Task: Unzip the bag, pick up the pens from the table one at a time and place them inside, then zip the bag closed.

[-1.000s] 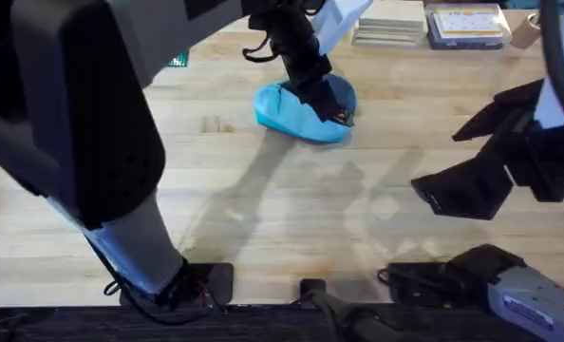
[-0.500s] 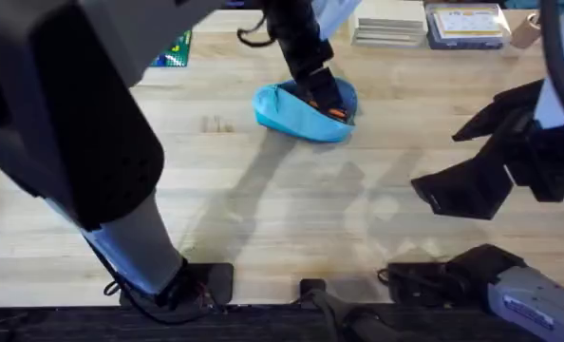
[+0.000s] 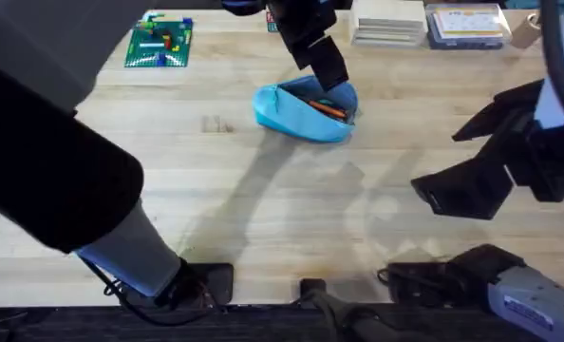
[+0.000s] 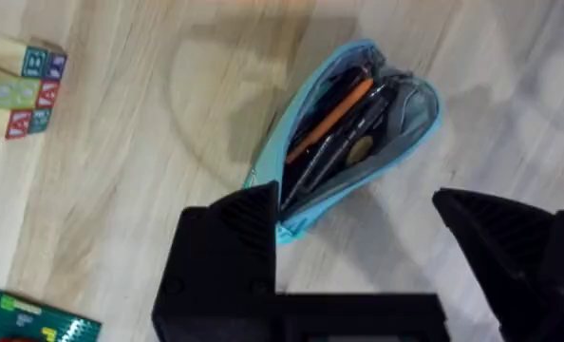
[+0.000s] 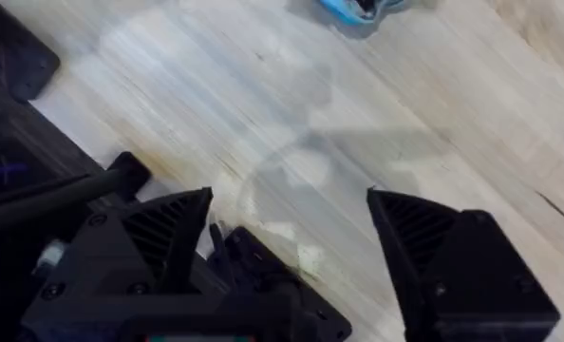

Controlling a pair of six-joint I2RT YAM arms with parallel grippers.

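Left gripper (image 4: 358, 256) now lifted clear of bag (image 3: 301, 114), jaws apart, empty; 1 s ago it was down in opening. Orange pen (image 4: 331, 116) & black pen (image 4: 334, 152) inside bag, zip open. Bag far-centre on table (image 3: 291, 209). Right gripper (image 5: 287, 237) apart, idle near base. Next: zip shut

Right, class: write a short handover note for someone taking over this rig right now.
Left claw: open, empty, raised above the bag.
Right claw: open, empty, parked over bare table on the right side.
Bag: unzipped, lying on the far middle of the table.
Orange pen and black pen: both inside the bag.
Done: unzipping, both pens in.
Left: zip the bag closed.
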